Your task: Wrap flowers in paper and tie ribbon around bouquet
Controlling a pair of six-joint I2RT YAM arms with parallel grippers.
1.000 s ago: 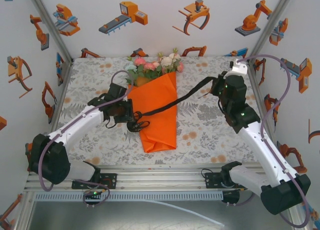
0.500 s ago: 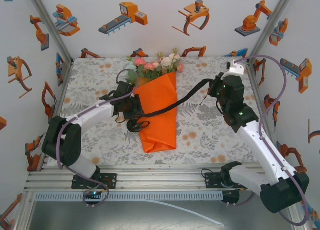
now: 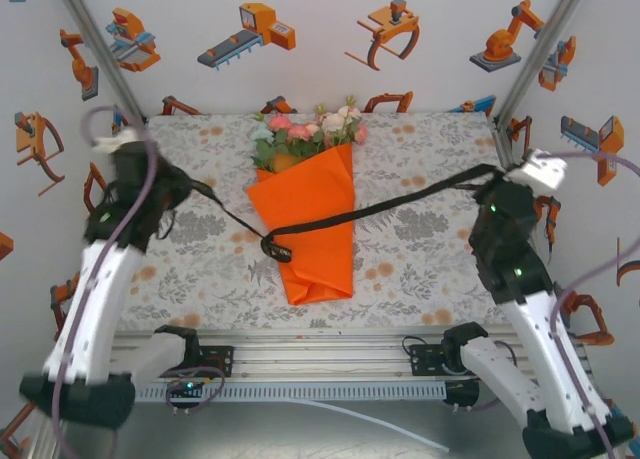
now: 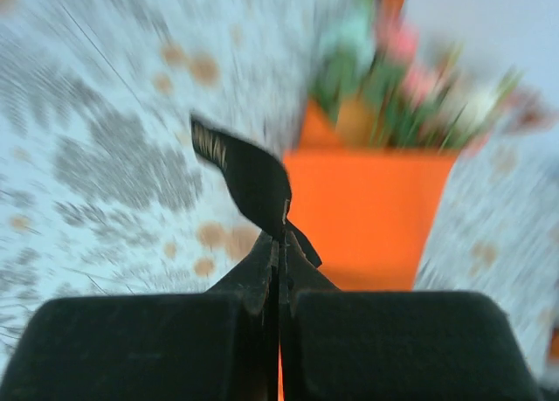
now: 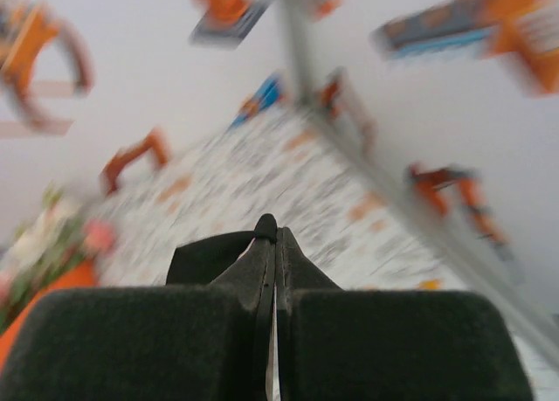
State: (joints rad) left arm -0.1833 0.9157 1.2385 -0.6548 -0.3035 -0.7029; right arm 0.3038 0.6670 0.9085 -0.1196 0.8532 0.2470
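Arms pulled apart, ribbon (image 3: pixel 400 200) slack across bouquet (image 3: pixel 320 264), ends pinched in left jaws and right jaws

1. The paper (image 3: pixel 318 244) is lying rolled as a bright orange cone, its point facing the near edge.
2. The flowers (image 3: pixel 308 134) are poking from its far, wide end (pink, white and pale green blooms).
3. The ribbon (image 3: pixel 410 199), black, is running slack across the cone, loosely coiled at its left edge.

Bright, even white light with only faint shadows in a fairly sharp overhead view, while both wrist views smear with motion blur: flowers (image 4: pixel 410 95), paper (image 4: pixel 367 209) and tablecloth (image 4: pixel 113 156) soft, the near ribbon (image 4: pixel 249 174) crisper.
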